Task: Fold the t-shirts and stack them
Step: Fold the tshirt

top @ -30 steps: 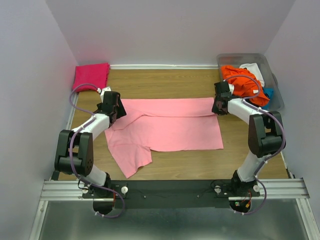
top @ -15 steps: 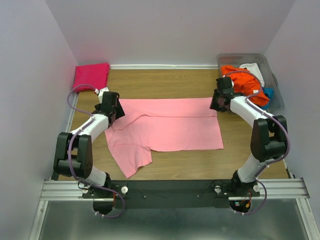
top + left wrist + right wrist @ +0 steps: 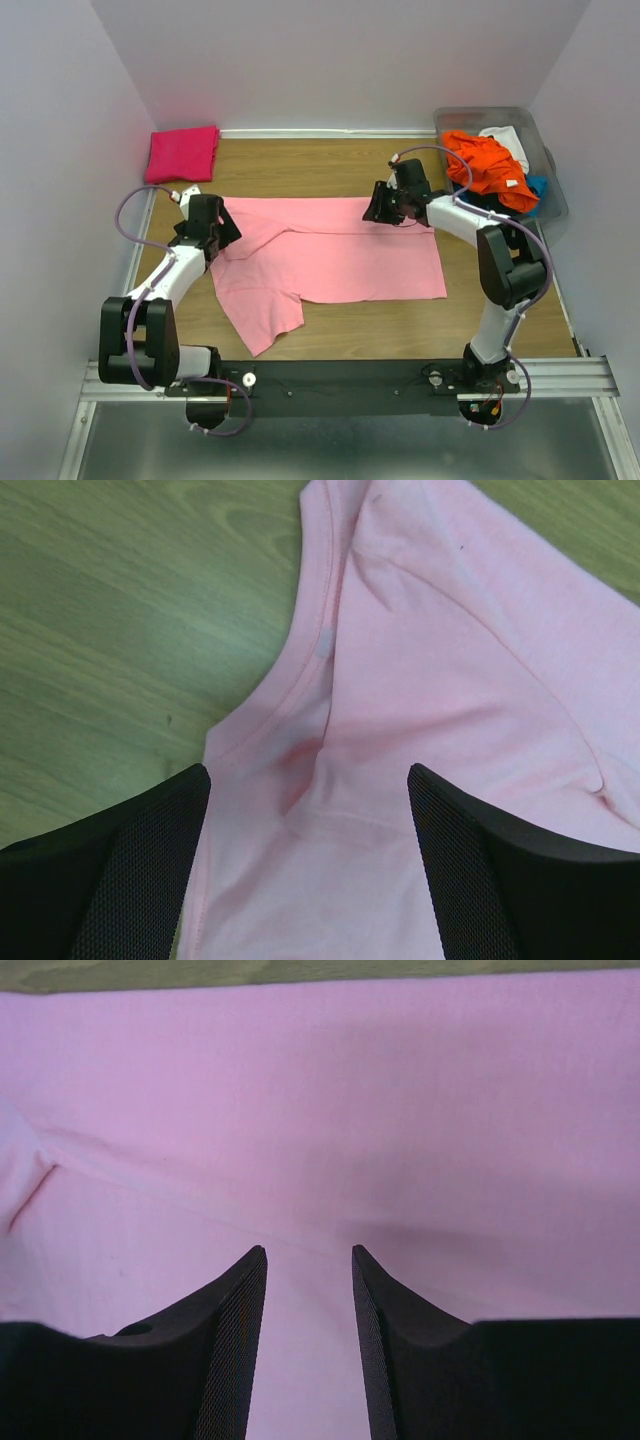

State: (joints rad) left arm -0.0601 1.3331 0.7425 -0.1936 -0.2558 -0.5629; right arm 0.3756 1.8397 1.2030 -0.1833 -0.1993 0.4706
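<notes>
A light pink t-shirt (image 3: 340, 255) lies spread on the wooden table, its far part folded over and one sleeve hanging toward the near left. My left gripper (image 3: 218, 238) is wide open over the shirt's left end; in the left wrist view (image 3: 308, 772) the neckline (image 3: 318, 645) lies just ahead of the fingers. My right gripper (image 3: 376, 212) is open, low over the shirt's far edge right of the middle; the right wrist view (image 3: 308, 1252) shows pink cloth (image 3: 400, 1110) under and between the fingers. A folded magenta t-shirt (image 3: 182, 152) lies at the far left corner.
A clear plastic bin (image 3: 545, 150) at the far right holds an orange t-shirt (image 3: 485, 165), a white one (image 3: 505, 138) and a bit of blue cloth (image 3: 538, 185). White walls close in the table on the left, back and right.
My right gripper has moved left along the shirt's far edge, away from the right corner. My left gripper has shifted slightly left and nearer. The shirt lies as before.
</notes>
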